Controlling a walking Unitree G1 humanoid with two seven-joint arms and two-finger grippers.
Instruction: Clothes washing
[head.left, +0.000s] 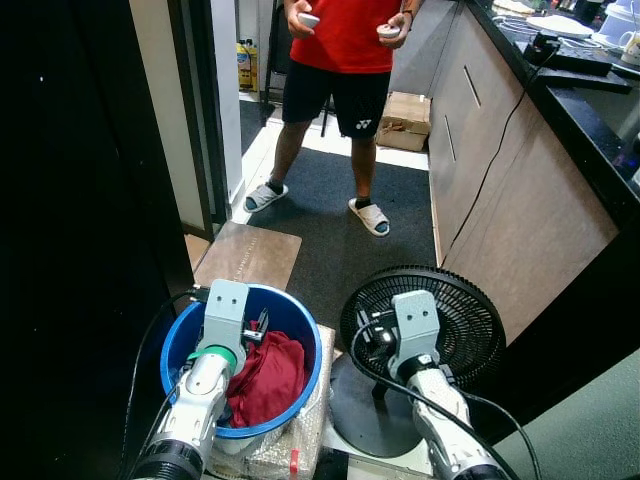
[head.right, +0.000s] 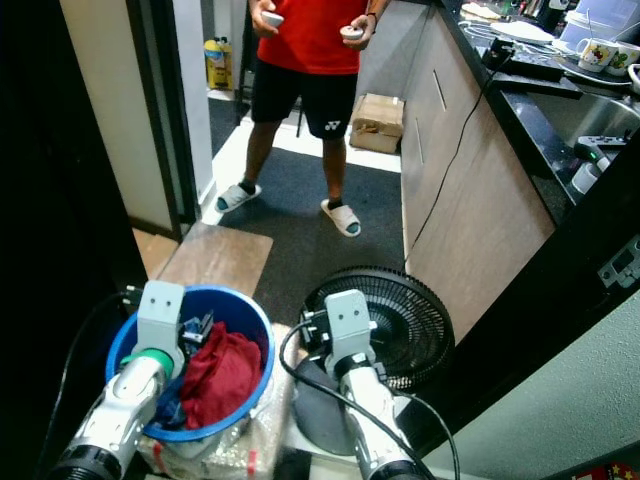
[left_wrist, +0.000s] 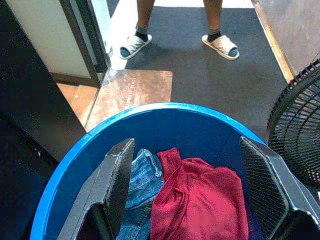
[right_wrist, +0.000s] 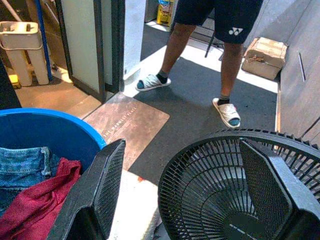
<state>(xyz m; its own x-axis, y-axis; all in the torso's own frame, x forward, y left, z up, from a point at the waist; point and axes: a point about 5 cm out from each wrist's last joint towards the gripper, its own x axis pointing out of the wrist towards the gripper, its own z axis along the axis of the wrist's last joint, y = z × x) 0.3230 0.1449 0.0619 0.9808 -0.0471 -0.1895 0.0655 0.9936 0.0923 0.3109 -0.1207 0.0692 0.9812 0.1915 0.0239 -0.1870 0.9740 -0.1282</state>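
Note:
A blue basin (head.left: 293, 303) stands low in front of me and holds a red garment (head.left: 268, 380) on top of blue jeans (left_wrist: 142, 175). My left gripper (left_wrist: 186, 150) hovers just above the basin, open, with its two black fingers apart over the red garment (left_wrist: 200, 200) and nothing between them. My right gripper (right_wrist: 182, 145) is also open and empty. It hangs to the right of the basin, above a black floor fan (right_wrist: 235, 190).
The fan (head.left: 470, 310) stands right beside the basin, which rests on a plastic-wrapped bundle (head.left: 300, 445). A person (head.left: 340, 60) in a red shirt stands ahead on the dark mat holding controllers. Wooden cabinets (head.left: 500, 170) line the right, a door frame (head.left: 195, 120) the left, a cardboard box (head.left: 405, 120) behind.

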